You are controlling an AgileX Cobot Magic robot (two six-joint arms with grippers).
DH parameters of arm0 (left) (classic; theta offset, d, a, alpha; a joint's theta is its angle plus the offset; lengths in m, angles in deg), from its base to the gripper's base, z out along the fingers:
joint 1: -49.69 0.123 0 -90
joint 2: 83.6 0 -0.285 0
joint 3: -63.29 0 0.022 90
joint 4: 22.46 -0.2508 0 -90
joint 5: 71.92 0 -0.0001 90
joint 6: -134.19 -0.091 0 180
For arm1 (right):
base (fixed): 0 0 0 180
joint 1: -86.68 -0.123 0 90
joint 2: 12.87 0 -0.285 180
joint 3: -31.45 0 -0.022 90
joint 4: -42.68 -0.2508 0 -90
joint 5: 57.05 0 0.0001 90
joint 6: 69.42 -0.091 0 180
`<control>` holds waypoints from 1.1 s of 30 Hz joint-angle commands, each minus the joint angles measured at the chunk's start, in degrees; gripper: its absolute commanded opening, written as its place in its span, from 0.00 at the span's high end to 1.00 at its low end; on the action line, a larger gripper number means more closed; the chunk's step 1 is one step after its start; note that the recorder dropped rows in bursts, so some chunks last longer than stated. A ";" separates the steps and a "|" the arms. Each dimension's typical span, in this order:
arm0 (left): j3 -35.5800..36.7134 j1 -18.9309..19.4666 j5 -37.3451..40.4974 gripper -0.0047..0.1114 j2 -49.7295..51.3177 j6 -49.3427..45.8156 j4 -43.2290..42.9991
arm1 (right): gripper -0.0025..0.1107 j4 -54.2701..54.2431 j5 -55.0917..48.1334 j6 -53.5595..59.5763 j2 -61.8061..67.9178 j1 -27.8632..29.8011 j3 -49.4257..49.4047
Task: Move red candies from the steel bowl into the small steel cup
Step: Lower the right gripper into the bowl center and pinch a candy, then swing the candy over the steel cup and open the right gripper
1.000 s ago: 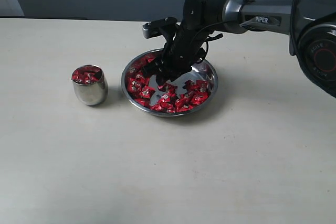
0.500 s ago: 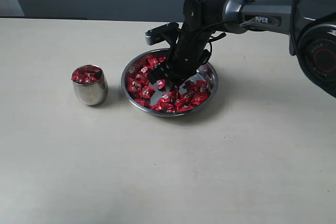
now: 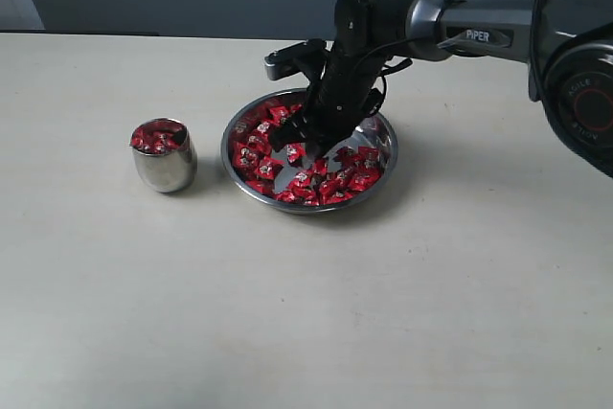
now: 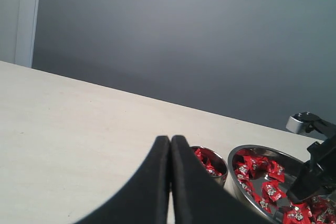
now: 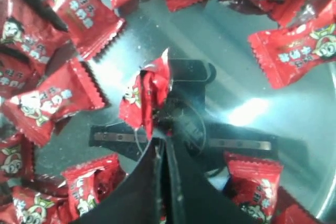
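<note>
The steel bowl [image 3: 391, 144] in the middle of the table holds many red candies [image 3: 335, 183]. My right gripper [image 3: 295, 144] hangs just above the middle of the bowl. It is shut on one red candy [image 5: 147, 95], which sticks out past the fingertips [image 5: 157, 153] over the bare steel bottom [image 5: 239, 59]. The small steel cup [image 3: 165, 168] stands left of the bowl, apart from it, with red candies [image 3: 157, 135] up to its rim. My left gripper [image 4: 170, 141] is shut and empty, well above the table, with the cup [image 4: 223, 173] and the bowl [image 4: 231, 169] beyond it.
The right arm [image 3: 479, 31] reaches in from the right edge over the bowl's far side. Pale tabletop [image 3: 287, 313] spreads all round the bowl and cup. A grey wall [image 4: 184, 35] stands behind the table.
The right gripper has shifted a little to the right and closed on one candy. The cup and bowl have not moved.
</note>
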 commanded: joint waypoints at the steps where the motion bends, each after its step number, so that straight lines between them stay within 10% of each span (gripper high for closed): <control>1: 0.23 0.08 -0.25 0.96 -0.29 0.03 0.59 | 0.98 0.16 1.94 0.09 -2.74 0.24 -0.11; 16: 0.23 0.08 -0.25 0.96 -0.29 0.03 0.59 | 0.98 -25.29 12.67 13.45 -7.71 -5.08 -0.11; 33: 0.23 0.08 -0.25 0.96 -0.29 0.03 0.59 | 0.98 -25.66 26.88 14.51 -2.84 -12.59 -0.11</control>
